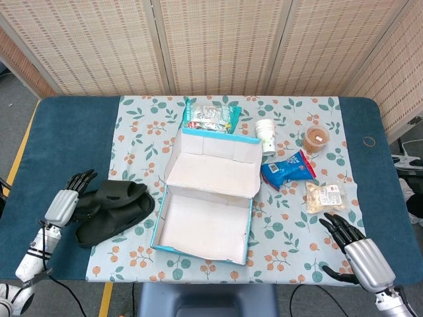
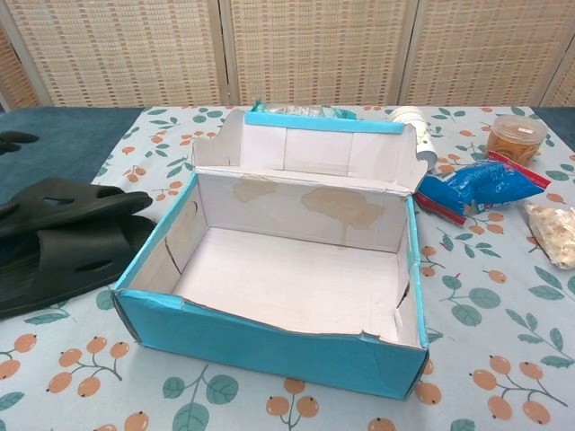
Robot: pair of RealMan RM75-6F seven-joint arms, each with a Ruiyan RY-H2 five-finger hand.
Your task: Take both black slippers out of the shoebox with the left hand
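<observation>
Both black slippers lie left of the open, empty blue shoebox (image 1: 205,228) (image 2: 269,343). The upper slipper (image 1: 117,194) (image 2: 74,202) rests across the lower slipper (image 1: 112,221) (image 2: 63,265) on the floral cloth. My left hand (image 1: 65,202) is at their left end with its fingers spread; in the chest view a fingertip (image 2: 16,139) shows apart from the upper slipper. My right hand (image 1: 360,254) rests with spread fingers and nothing in it near the table's front right corner.
Behind and right of the box are a green snack pack (image 1: 210,117), a white cup (image 1: 266,135), a blue packet (image 1: 288,169), a lidded jar (image 1: 316,139) and a clear snack bag (image 1: 325,196). The box lid (image 1: 215,165) stands open at the back.
</observation>
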